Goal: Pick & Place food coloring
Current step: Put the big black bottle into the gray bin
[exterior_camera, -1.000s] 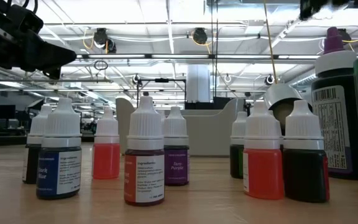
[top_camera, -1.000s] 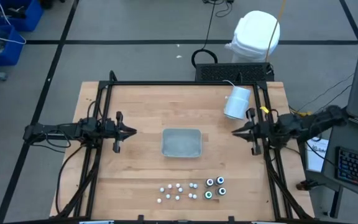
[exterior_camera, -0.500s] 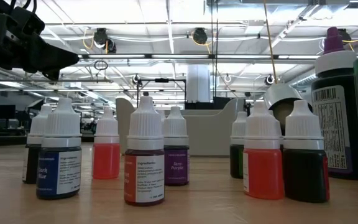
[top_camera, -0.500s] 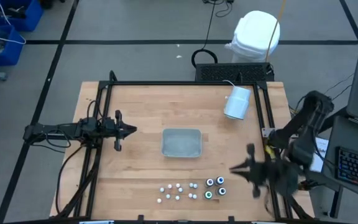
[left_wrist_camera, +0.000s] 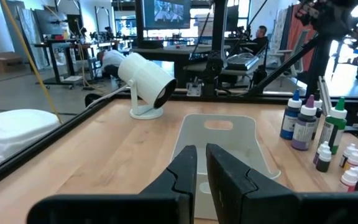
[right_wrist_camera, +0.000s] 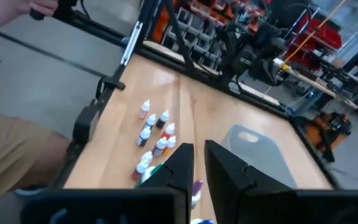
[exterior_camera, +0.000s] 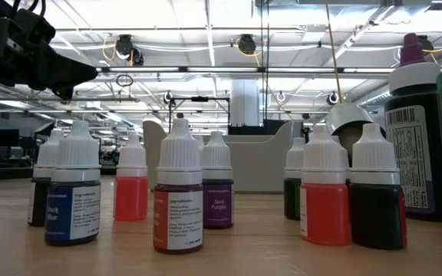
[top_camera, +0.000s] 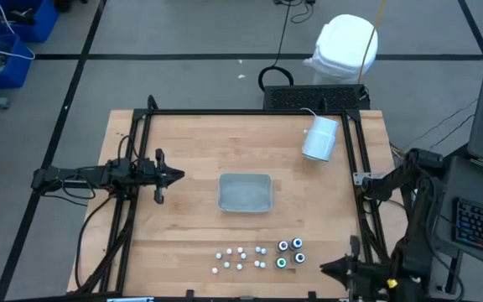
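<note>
The food coloring bottles (top_camera: 258,256) stand upright in a loose cluster near the table's near edge, small white-capped ones on the left and bigger dark round ones (top_camera: 290,252) on the right. The low view shows them close up (exterior_camera: 179,192). My right gripper (top_camera: 324,267) hovers shut at the near right corner, just right of the bottles and pointing toward them; its wrist view shows the bottles (right_wrist_camera: 154,134) ahead of its fingers (right_wrist_camera: 197,155). My left gripper (top_camera: 179,176) waits shut at the left, level, facing the clear tray (top_camera: 245,192).
The clear rectangular tray (left_wrist_camera: 219,137) lies at the table's middle. A big white cylinder (top_camera: 319,138) stands on its foot at the far right. Dark frame rails (top_camera: 132,210) run along the table's sides. A person's leg (right_wrist_camera: 5,149) shows off the near edge.
My right gripper has swung from beside the tray's right side toward the table's near edge, ending at the near right corner beside the bottles. It has turned and tipped slightly down on the way. The bottles have not moved.
</note>
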